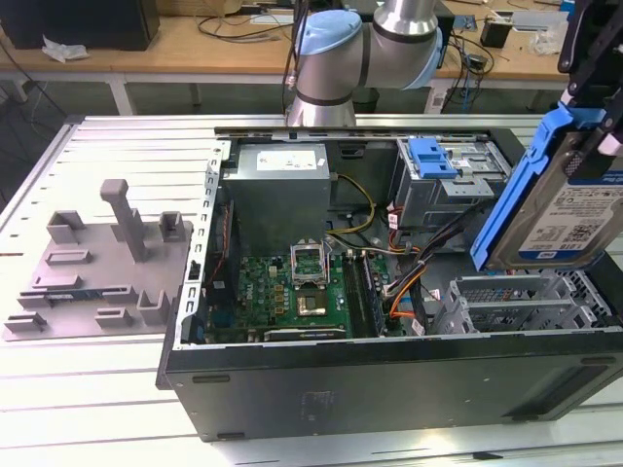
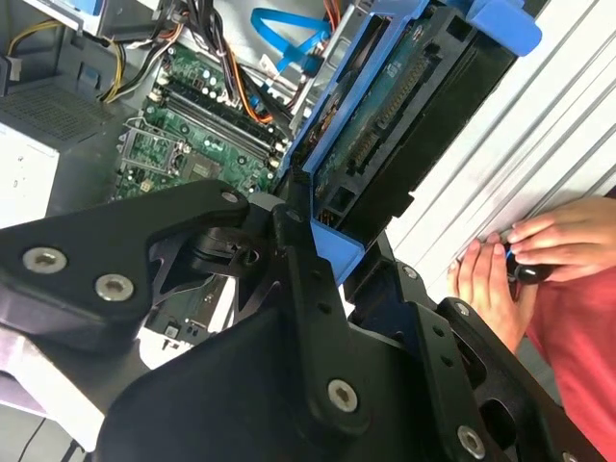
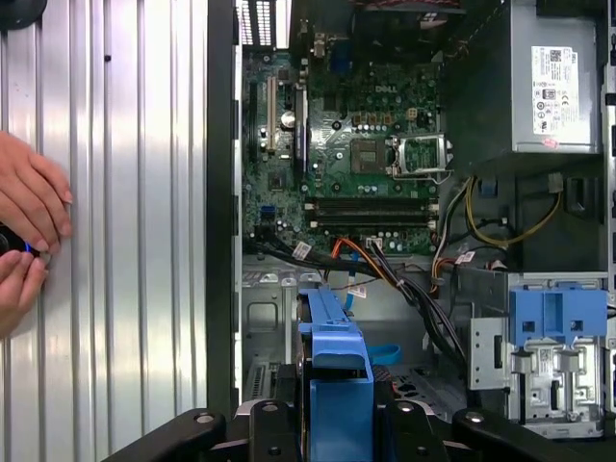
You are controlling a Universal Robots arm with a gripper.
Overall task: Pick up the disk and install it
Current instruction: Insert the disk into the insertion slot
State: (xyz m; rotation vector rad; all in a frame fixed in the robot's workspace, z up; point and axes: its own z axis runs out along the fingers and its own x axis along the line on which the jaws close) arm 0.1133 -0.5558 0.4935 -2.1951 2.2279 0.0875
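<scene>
Sweeping across from the exterior view's left: a grey fixture plate (image 1: pixel 97 263) with its moulded blocks sits idle on the ribbed table (image 1: pixel 88 389). Then comes the open computer case (image 1: pixel 389 375), lying on its side. Inside it, the power supply (image 1: pixel 277 185) is at the back and the green motherboard (image 1: pixel 292 292) is in front of it. Orange and black cables (image 1: pixel 409 282) trail across towards the drive end, where the blue latch plate (image 1: pixel 433 156) sits on its grey cage (not our target).

At the far right, here's the action. The disk (image 1: pixel 574 209) is up in the air, tilted on edge, label out, hanging above the silver drive bay (image 1: pixel 516 302) at the case's near corner. The gripper (image 2: pixel 332 245) has its fingers clamped on the disk's blue carrier frame, one on each side. It looks a firm hold.

So this reads as the carry, with the disk lifted but not seated. To do it well, I'd say square the carrier with the bay's rails before any descent. Keep the low corner clear of those cables, and come in slowly so the frame doesn't snag.

A person's hands (image 3: pixel 29 221) rest on the table beside the case, well apart from the disk.
</scene>
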